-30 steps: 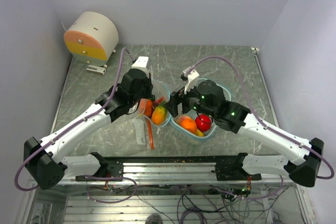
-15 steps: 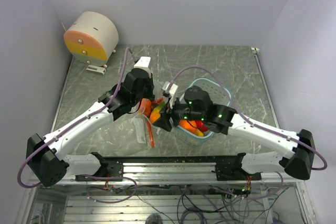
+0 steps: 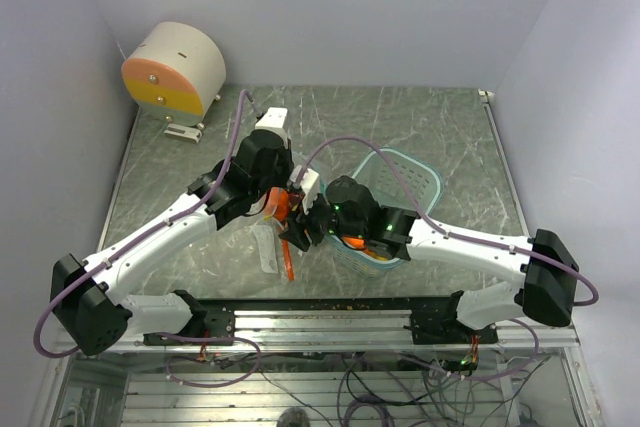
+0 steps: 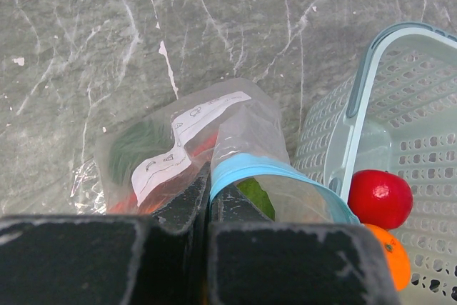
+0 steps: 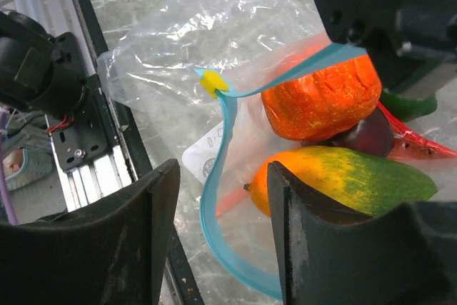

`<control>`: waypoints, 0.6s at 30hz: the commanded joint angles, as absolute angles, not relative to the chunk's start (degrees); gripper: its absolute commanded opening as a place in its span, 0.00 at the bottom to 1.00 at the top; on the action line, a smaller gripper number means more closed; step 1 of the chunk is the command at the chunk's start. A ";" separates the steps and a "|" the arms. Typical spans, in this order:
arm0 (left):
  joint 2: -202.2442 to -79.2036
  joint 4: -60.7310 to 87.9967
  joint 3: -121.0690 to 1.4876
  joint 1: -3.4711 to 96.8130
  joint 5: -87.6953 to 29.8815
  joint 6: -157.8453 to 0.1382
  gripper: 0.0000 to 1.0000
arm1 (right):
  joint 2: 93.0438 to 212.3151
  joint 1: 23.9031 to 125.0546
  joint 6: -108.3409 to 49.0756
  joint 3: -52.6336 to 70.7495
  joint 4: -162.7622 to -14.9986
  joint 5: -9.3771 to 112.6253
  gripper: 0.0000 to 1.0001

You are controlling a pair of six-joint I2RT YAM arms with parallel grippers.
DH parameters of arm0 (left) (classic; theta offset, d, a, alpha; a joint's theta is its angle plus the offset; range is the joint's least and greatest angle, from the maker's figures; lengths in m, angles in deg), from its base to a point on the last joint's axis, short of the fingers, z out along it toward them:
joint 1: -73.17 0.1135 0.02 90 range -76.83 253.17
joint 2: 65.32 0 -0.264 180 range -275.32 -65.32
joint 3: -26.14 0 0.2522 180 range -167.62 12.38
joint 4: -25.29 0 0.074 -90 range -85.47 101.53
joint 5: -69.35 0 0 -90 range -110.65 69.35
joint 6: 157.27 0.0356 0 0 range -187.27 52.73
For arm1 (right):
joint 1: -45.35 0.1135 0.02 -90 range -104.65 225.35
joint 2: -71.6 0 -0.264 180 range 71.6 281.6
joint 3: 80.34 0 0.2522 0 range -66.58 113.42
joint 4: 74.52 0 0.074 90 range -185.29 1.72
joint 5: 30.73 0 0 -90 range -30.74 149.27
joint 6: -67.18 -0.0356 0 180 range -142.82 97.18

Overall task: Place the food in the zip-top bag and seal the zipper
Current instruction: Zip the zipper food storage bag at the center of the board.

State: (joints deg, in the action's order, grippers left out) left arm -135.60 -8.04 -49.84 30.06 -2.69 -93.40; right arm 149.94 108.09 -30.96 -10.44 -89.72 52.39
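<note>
The clear zip-top bag (image 3: 268, 243) with a blue zipper rim lies left of the pale teal tub (image 3: 410, 175). My left gripper (image 3: 291, 164) is shut on the bag's rim (image 4: 243, 168) and holds the mouth up. In the right wrist view the bag (image 5: 178, 55) holds a rough orange fruit (image 5: 321, 98), a yellow-green mango (image 5: 343, 176), a dark maroon piece (image 5: 368, 135) and a red piece (image 5: 418, 146). My right gripper (image 5: 223, 176) is open at the bag's mouth, with the blue rim between the fingers and its yellow slider (image 5: 213, 82) beyond their tips. A red ball (image 4: 380, 198) and an orange one (image 4: 389, 256) lie in the tub (image 4: 357, 105).
A round cream and orange device (image 3: 175, 69) stands at the back left. The metal rail (image 3: 330, 317) runs along the near edge, close behind the bag in the right wrist view (image 5: 93, 155). Grey walls close in both sides.
My right arm has swung left from over the tub to the bag's mouth and lowered there. My left gripper has kept its hold on the bag's rim.
</note>
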 commanded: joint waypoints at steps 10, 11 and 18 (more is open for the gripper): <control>-135.79 -6.77 -52.40 29.97 -2.10 -92.76 0.07 | 151.50 108.26 -33.01 -13.02 -81.06 52.70 0.40; -135.88 -6.71 -52.40 29.96 -2.18 -92.87 0.07 | 151.61 108.28 -33.16 -13.05 -80.86 52.84 0.39; -135.72 -6.79 -52.72 29.98 -2.12 -92.99 0.07 | 153.34 108.28 -33.63 -13.48 -80.37 53.96 0.19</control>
State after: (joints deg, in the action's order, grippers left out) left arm -135.69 -8.04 -49.86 30.06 -2.69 -93.38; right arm 152.33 108.09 -32.88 -12.51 -82.79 53.33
